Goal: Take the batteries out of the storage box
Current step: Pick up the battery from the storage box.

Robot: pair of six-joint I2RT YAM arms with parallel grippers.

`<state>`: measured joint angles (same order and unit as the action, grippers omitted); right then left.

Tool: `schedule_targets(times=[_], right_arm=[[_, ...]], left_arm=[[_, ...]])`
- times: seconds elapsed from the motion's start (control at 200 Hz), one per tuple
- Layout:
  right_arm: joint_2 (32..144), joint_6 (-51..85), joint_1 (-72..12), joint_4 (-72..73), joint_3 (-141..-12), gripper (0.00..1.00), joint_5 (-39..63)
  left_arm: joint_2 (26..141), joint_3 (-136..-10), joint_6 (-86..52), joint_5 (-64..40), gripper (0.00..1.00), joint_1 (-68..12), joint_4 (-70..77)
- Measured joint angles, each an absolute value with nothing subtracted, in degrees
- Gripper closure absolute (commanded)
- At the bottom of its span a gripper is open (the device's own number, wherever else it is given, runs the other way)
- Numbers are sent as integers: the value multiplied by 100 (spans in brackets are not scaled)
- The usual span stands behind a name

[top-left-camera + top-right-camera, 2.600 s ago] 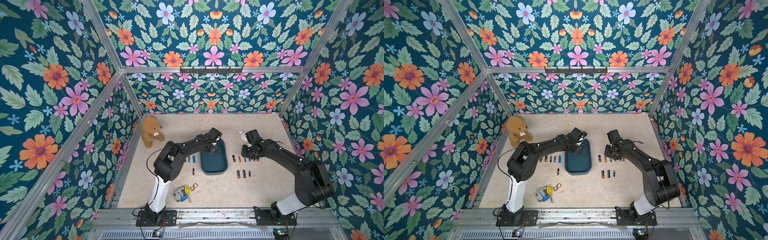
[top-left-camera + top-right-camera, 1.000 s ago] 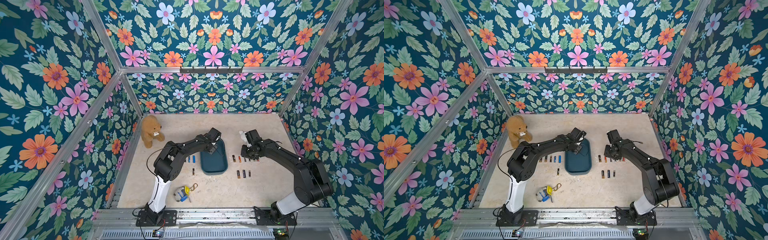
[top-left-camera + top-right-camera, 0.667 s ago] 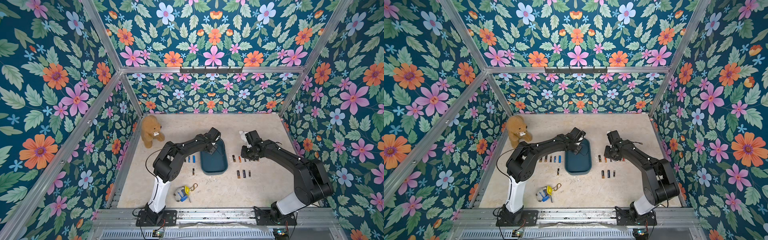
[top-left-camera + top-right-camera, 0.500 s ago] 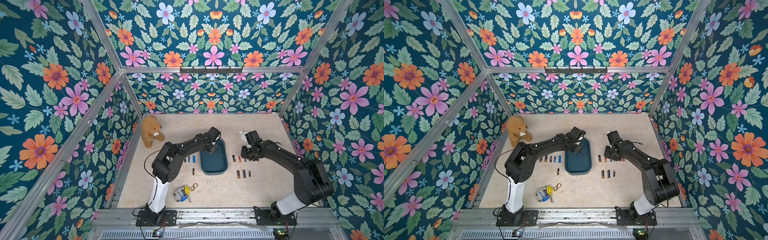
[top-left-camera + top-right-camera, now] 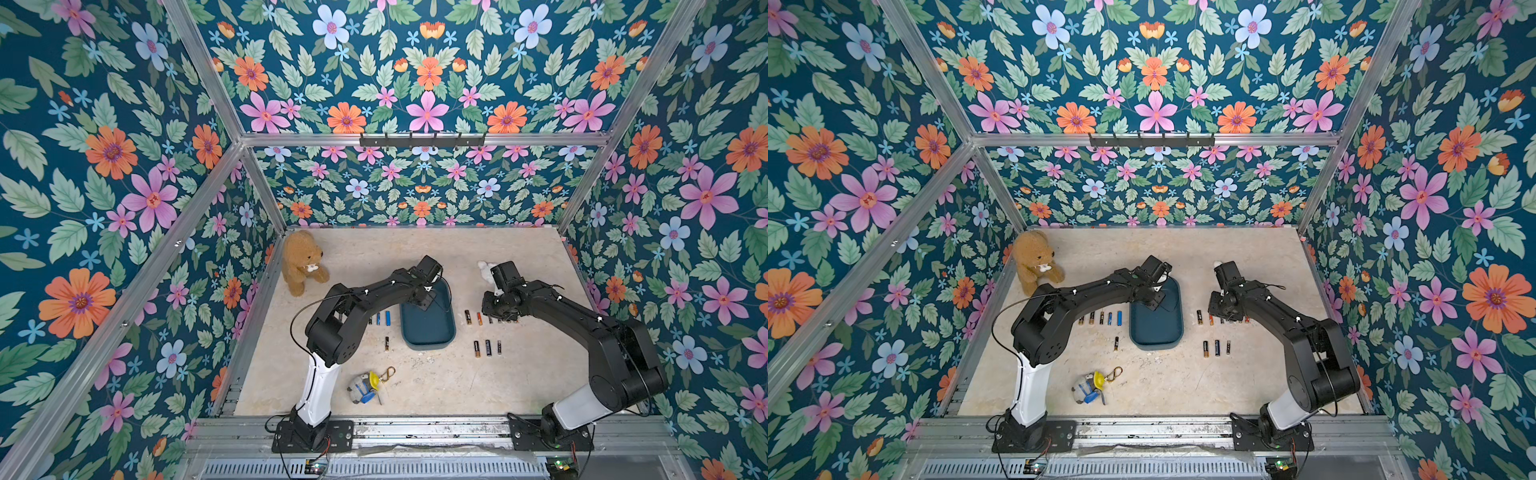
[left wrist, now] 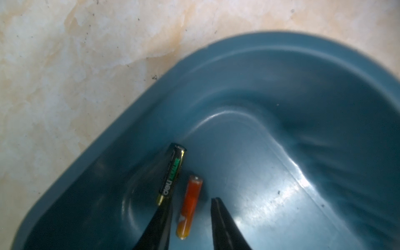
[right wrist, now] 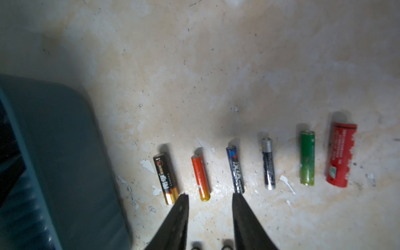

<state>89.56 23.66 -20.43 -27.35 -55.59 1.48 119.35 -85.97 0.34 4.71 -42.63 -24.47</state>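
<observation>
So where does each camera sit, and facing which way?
Top views: high in front, looking down; left arm, right arm show whole.
Left wrist: above the storage box, looking into it at two batteries; left fingers show.
Right wrist: above the table, looking at a battery row; right fingers show.
All share the storage box.

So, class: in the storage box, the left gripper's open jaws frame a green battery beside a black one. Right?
No: the left wrist view shows an orange battery, not a green one, between the jaws of the left gripper. The rest stands.
</observation>
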Motion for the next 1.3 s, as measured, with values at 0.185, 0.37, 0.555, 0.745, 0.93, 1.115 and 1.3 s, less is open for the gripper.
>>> schedule_targets(times=[0.185, 0.37, 0.555, 0.745, 0.93, 1.115, 1.3], right_arm=[[8956, 2322, -2025, -2735, -5561, 61, 148], [8954, 2298, -2012, -2735, -5561, 61, 148], [8954, 2285, -2008, -2735, -5561, 61, 148], [8954, 2285, -2008, -2735, -5561, 61, 148], [8954, 2285, -2003, -2735, -5561, 61, 148], [8954, 2283, -2003, -2735, -5561, 61, 148], [8954, 2283, -1997, -2735, -5561, 61, 148]], left_arm=[[11992, -8595, 19, 429, 66, -4263, -2447], [12053, -8593, 12, 414, 67, -4263, -2447], [12073, -8595, -8, 366, 75, -4263, -2443], [12073, -8606, -71, 355, 79, -4265, -2445], [12075, -8611, -97, 357, 83, -4263, -2447], [12099, -8639, -113, 373, 88, -4263, -2449], [12121, -8685, -113, 373, 93, -4263, -2464]])
